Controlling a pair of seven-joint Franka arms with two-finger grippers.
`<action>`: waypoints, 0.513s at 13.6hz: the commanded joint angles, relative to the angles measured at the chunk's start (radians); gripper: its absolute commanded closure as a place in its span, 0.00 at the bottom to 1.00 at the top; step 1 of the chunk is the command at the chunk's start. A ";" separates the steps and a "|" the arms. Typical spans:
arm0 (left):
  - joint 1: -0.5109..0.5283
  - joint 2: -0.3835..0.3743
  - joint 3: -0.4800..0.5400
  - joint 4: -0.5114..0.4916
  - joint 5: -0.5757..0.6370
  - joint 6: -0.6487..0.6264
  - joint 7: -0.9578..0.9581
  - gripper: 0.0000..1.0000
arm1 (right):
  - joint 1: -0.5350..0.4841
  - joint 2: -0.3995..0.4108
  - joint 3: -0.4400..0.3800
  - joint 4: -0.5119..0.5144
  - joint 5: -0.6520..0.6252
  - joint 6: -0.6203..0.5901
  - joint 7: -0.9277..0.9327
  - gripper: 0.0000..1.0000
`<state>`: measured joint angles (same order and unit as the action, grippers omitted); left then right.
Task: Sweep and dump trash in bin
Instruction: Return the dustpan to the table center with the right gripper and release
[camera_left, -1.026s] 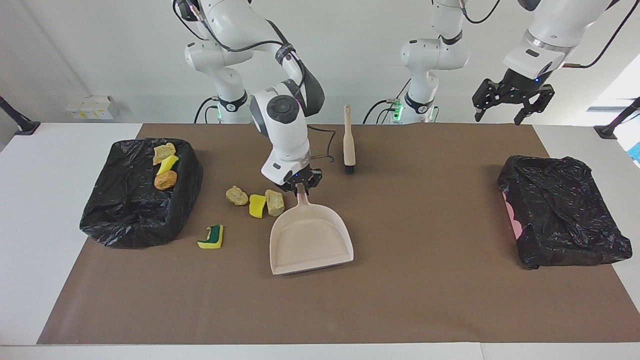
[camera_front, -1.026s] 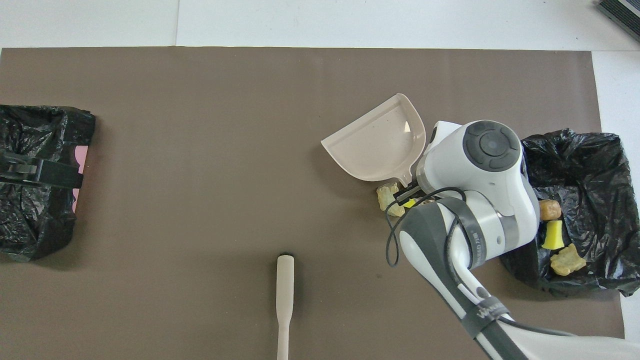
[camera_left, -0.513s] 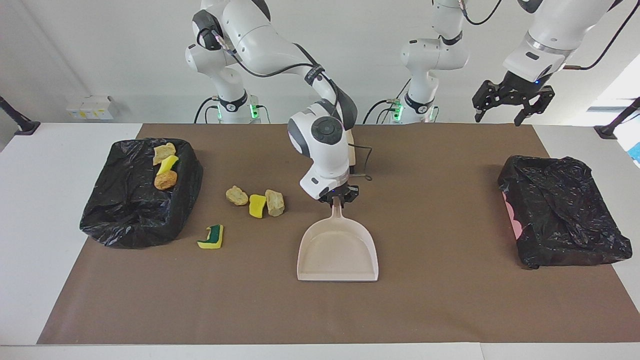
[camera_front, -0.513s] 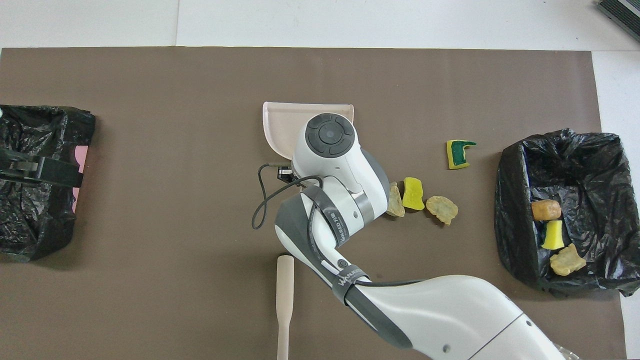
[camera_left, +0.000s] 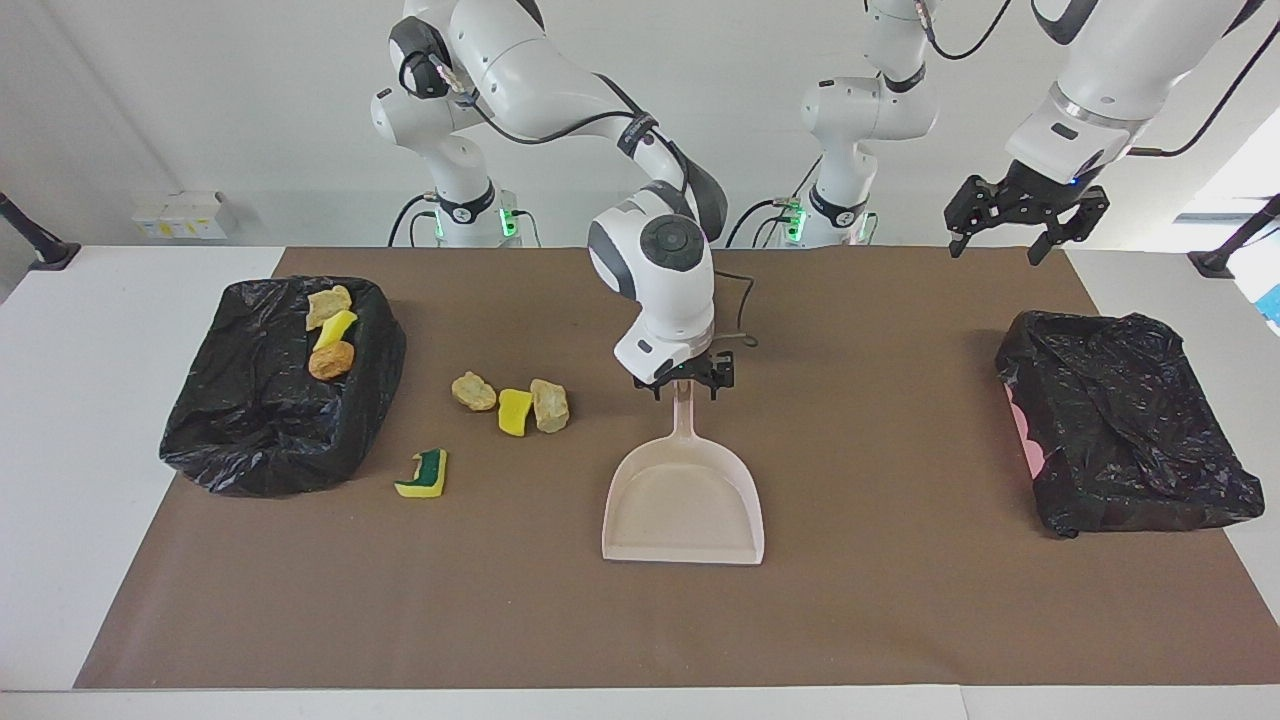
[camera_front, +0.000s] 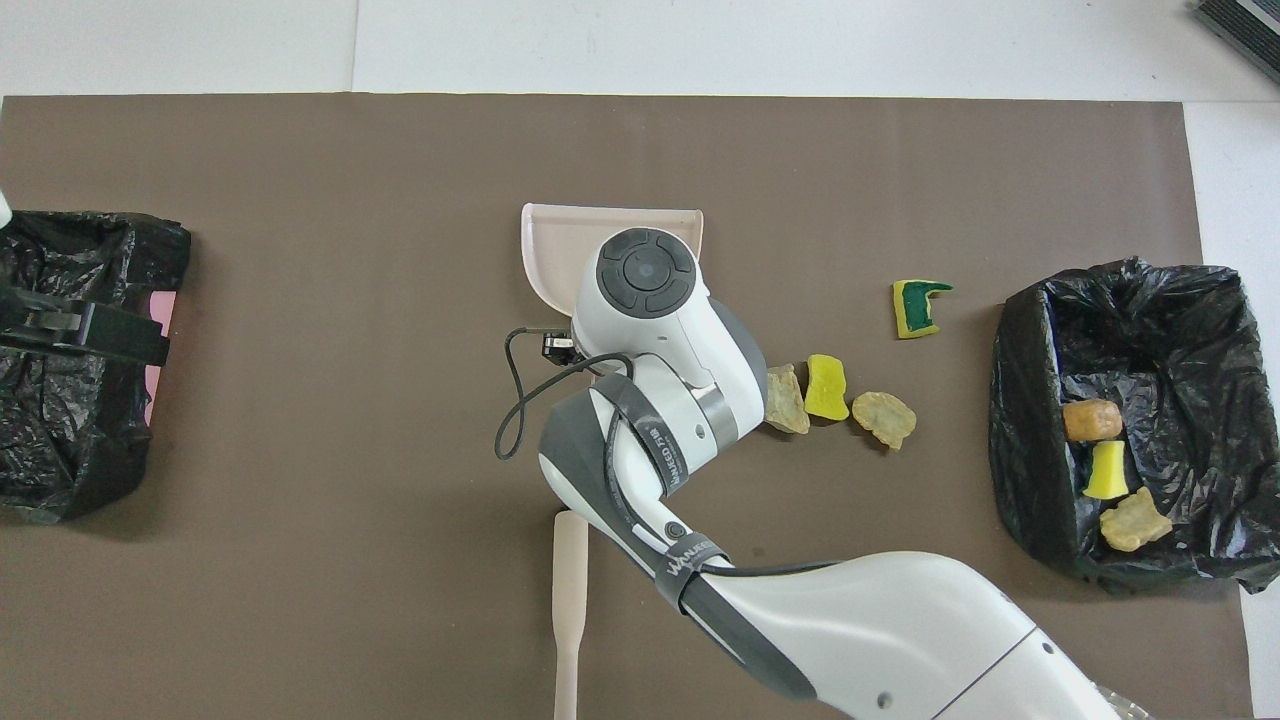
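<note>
- On the worktop (camera_left: 640, 620), landmark is the beige dustpan (camera_left: 683, 505): lies flat mid-mat, long axis running away from the robots, handle end nearest them, open mouth farthest.
- Black-bagged bin (camera_left: 275, 400) sits well off the dustpan toward the right arm's end; three trash bits (camera_left: 330, 335) already inside. Second bagged bin (camera_left: 1125, 425) toward the left arm's end looks empty.
- Right gripper (camera_left: 685, 385) sits right at the dustpan's handle tip, jaws spread either side of it, gripping nothing as far as I can tell.
- Left gripper (camera_left: 1010, 215) waits up high near the second bin, jaws wide, empty.
- Brush (camera_front: 568, 600) lies nearer the robots than the dustpan, long axis the same way; right arm is closer, likely next pick.
- Loose trash: three lumps (camera_left: 512, 405) just beside the dustpan handle toward the first bin; yellow-and-green sponge (camera_left: 424, 474) between dustpan and that bin.
</note>
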<state>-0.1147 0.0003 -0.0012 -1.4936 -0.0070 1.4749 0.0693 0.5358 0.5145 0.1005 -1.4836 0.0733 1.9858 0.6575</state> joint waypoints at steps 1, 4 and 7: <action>-0.022 0.015 0.013 0.033 0.018 0.001 0.006 0.00 | 0.033 -0.129 0.005 -0.165 0.031 -0.005 0.011 0.00; -0.030 0.004 0.012 0.030 0.015 -0.001 -0.008 0.00 | 0.111 -0.203 0.005 -0.266 0.031 0.005 0.074 0.00; -0.033 -0.005 0.006 0.004 0.005 0.053 -0.008 0.00 | 0.183 -0.270 0.005 -0.371 0.031 0.036 0.152 0.00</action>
<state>-0.1236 0.0011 -0.0046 -1.4826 -0.0072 1.4831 0.0685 0.6948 0.3241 0.1082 -1.7368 0.0809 1.9733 0.7722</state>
